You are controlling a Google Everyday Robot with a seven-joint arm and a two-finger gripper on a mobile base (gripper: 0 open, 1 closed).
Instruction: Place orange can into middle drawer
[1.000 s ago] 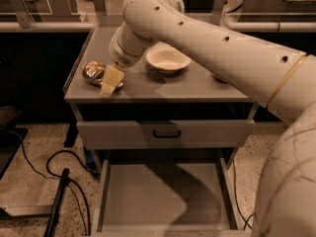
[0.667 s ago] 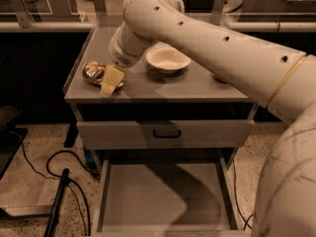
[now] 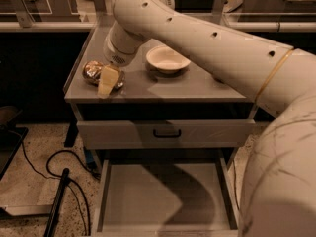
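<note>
The orange can (image 3: pixel 91 70), crushed and shiny gold, lies on the left part of the grey cabinet top (image 3: pixel 197 90). My gripper (image 3: pixel 107 82) is low over the cabinet top, right at the can with a finger in front of it, touching or nearly touching it. My big white arm reaches in from the right and hides part of the top. The middle drawer (image 3: pixel 148 196) is pulled out at the bottom, a broad shallow tray with nothing in it, partly in the arm's shadow.
A white bowl (image 3: pixel 167 59) stands on the cabinet top to the right of the gripper. A shut drawer front with a black handle (image 3: pixel 166 133) sits above the open drawer. Black cables (image 3: pixel 59 159) and a dark pole (image 3: pixel 57 204) lie on the floor at left.
</note>
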